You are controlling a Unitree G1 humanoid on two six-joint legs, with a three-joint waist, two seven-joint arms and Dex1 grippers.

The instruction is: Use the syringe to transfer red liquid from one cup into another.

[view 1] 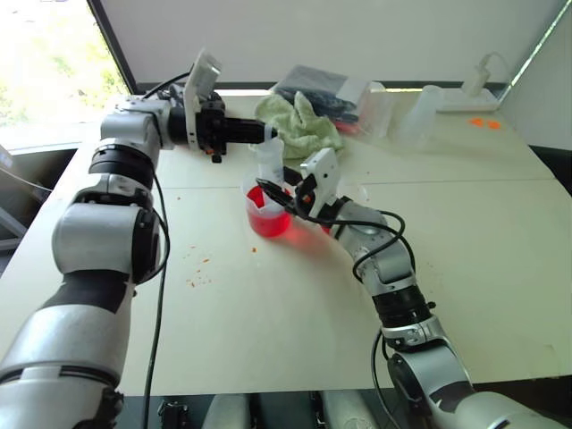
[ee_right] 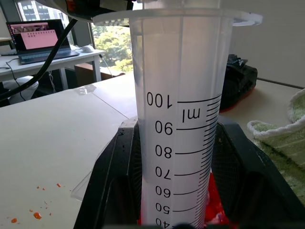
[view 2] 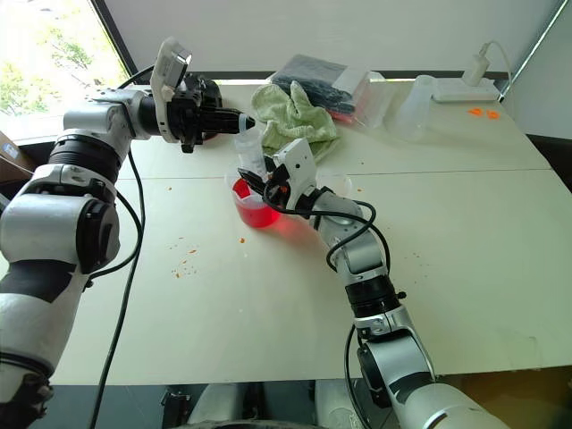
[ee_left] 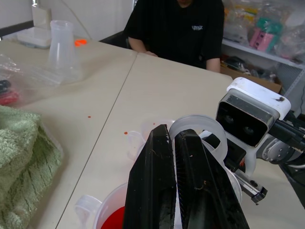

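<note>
The syringe (view 2: 251,154) stands upright in the spouted beaker (view 2: 253,207) of red liquid (view 2: 259,214) on the table (view 2: 465,232), its lower end down inside the cup. The right gripper (ee_right: 177,191) clamps the barrel just above the beaker's rim, one black finger on each side. Above the beaker, the left gripper (view 2: 239,121) reaches in level, its fingers (ee_left: 157,191) pressed together at the syringe's top. A green towel (view 2: 290,116) lies just behind the beaker.
</note>
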